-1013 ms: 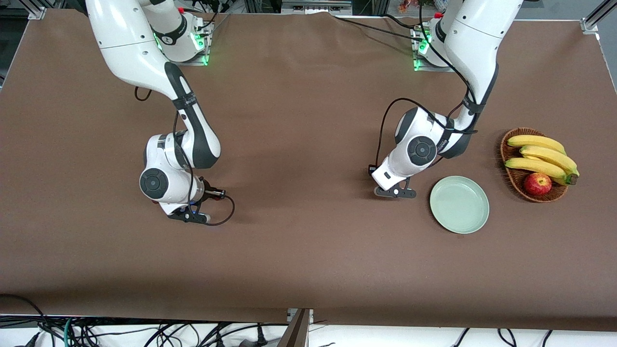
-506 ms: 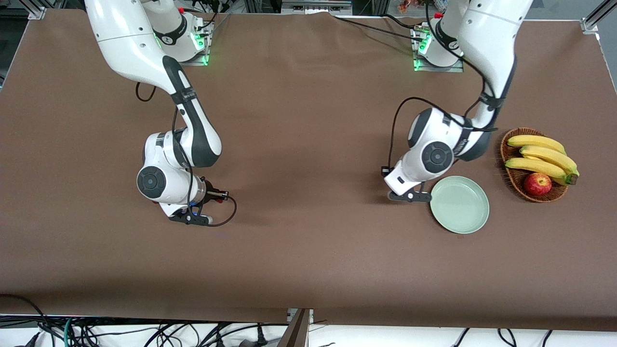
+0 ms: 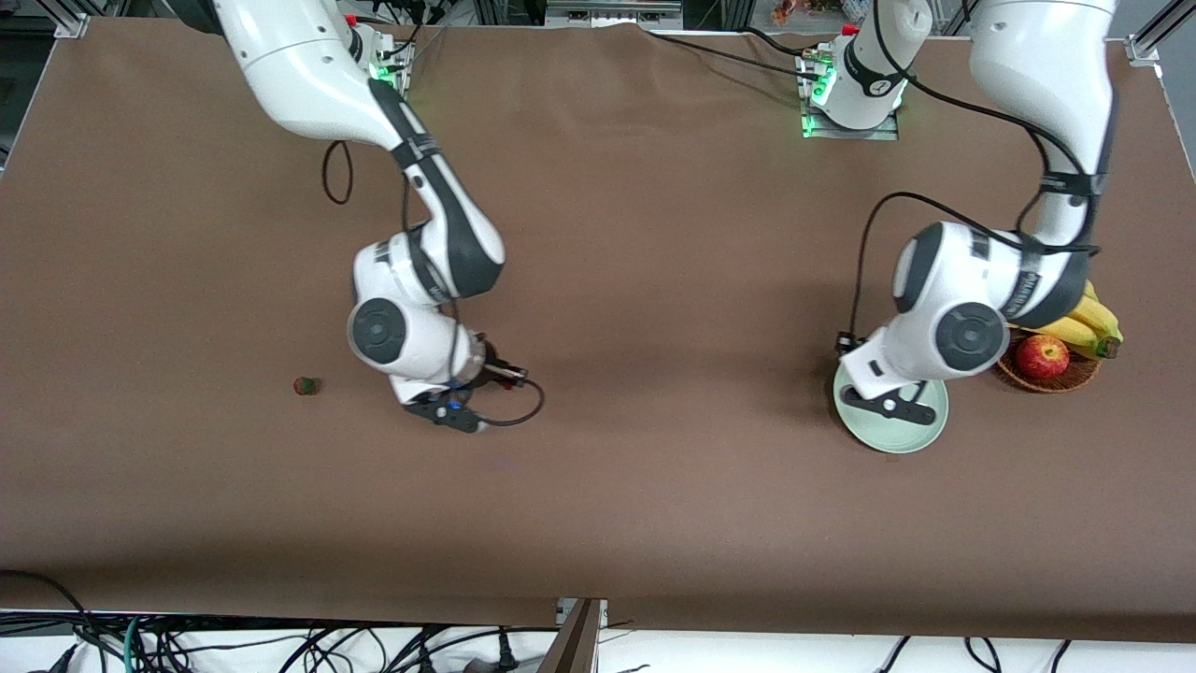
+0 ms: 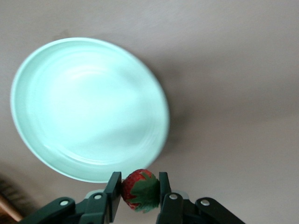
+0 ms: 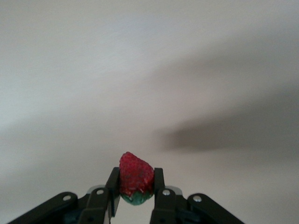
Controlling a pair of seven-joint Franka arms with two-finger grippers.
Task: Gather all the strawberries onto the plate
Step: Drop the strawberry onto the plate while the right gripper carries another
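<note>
- The left gripper [image 4: 140,191] pinches a strawberry [image 4: 139,190] just above the mint-green plate [image 3: 923,432]; the berry hangs at the plate's rim, so I judge it should go inward before release.
- The right gripper [image 5: 135,186] clamps a second strawberry [image 5: 135,179] above bare table, well apart from the plate.
- A third strawberry [image 3: 306,385] lies on the table toward the right arm's end, nearer that arm.
- The wicker basket [image 3: 1046,379] with apple [image 3: 1042,355] and bananas [image 3: 1089,322] stands beside the plate.

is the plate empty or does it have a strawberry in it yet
Empty. The left wrist view shows the plate bare; the left gripper holds a strawberry above it.
</note>
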